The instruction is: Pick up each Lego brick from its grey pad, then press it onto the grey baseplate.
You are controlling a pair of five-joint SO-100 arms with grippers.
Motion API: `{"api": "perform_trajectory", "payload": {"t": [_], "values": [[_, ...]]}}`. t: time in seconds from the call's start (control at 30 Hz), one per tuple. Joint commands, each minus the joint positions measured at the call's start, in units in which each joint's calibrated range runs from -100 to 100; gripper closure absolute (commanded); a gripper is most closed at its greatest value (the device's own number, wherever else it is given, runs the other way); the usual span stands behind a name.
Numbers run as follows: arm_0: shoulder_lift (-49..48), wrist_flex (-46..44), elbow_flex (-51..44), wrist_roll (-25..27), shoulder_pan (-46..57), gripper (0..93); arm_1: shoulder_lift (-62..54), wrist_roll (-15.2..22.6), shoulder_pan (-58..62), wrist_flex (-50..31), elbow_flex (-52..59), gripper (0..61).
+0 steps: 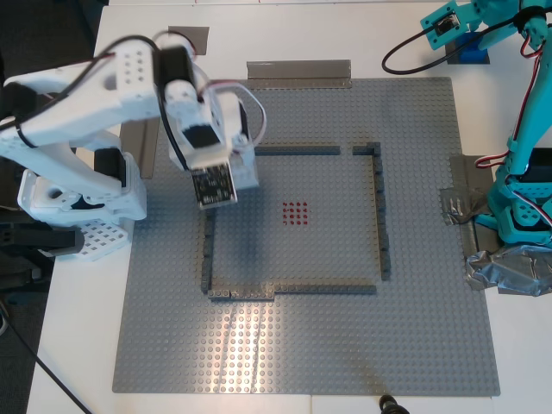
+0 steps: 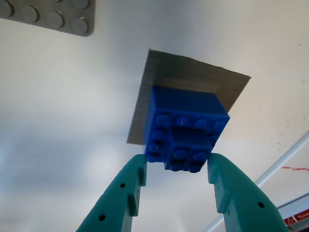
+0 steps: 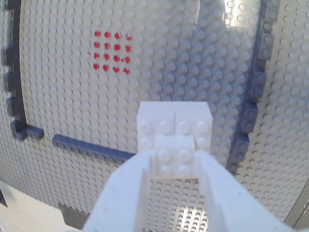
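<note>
The blue brick (image 2: pixel 186 128) rests on a grey pad (image 2: pixel 193 75) on the white table, just off a corner of the grey baseplate (image 2: pixel 53 17). My first gripper (image 2: pixel 176 162), teal, is open, with a finger on each side of the brick's near end and a small gap on one side. In the exterior view the blue brick (image 1: pixel 473 53) sits at the top right under that teal gripper (image 1: pixel 450 28). My second gripper (image 3: pixel 175 159), white, is shut on the white brick (image 3: pixel 174 128), held above the baseplate (image 3: pixel 72 111) inside the dark frame (image 3: pixel 91 147). The red-dotted patch (image 3: pixel 112 51) lies beyond it.
A bare grey pad (image 1: pixel 191 36) lies at the exterior view's top left. A long tape strip (image 1: pixel 297 71) borders the baseplate's (image 1: pixel 345 345) far edge. A silver tape wad (image 1: pixel 509 272) sits by the teal arm's base. The dark frame (image 1: pixel 379 216) surrounds the red patch (image 1: pixel 295 213).
</note>
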Motion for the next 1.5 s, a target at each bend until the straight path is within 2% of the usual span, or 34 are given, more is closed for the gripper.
{"api": "perform_trajectory", "payload": {"t": [0.0, 0.27, 0.53, 0.8, 0.97, 1.23, 1.33, 1.47], "values": [[-0.5, -0.4, -0.2, 0.2, 0.0, 78.4, 5.2, 0.6, 4.5, -3.8, -2.3, 61.2], [-0.5, -0.5, -0.2, 0.0, 0.0, 78.3, 16.3, 0.6, 6.6, -8.6, -7.9, 61.2], [-0.3, -3.8, 0.0, -0.3, 0.0, 78.5, 22.2, 1.0, 8.5, -15.2, -11.8, 61.2], [1.8, -5.0, -0.2, -0.3, 0.0, 78.7, 26.6, 1.5, 8.5, -17.3, -14.3, 61.2], [2.1, -4.9, -0.8, 0.0, 0.1, 90.2, 27.8, 1.7, 8.5, -17.9, -13.8, 61.2], [1.4, -4.6, -1.1, 0.2, 0.0, 92.7, 28.3, 1.9, 8.2, -19.2, -12.7, 61.2], [1.2, -3.1, -3.9, 0.2, 0.0, 92.7, 28.4, 1.8, 8.2, -19.3, -12.3, 61.2], [1.2, 3.5, -12.0, -0.1, -1.3, 92.7, 28.9, 2.0, 8.1, -19.5, -11.7, 61.2]]}}
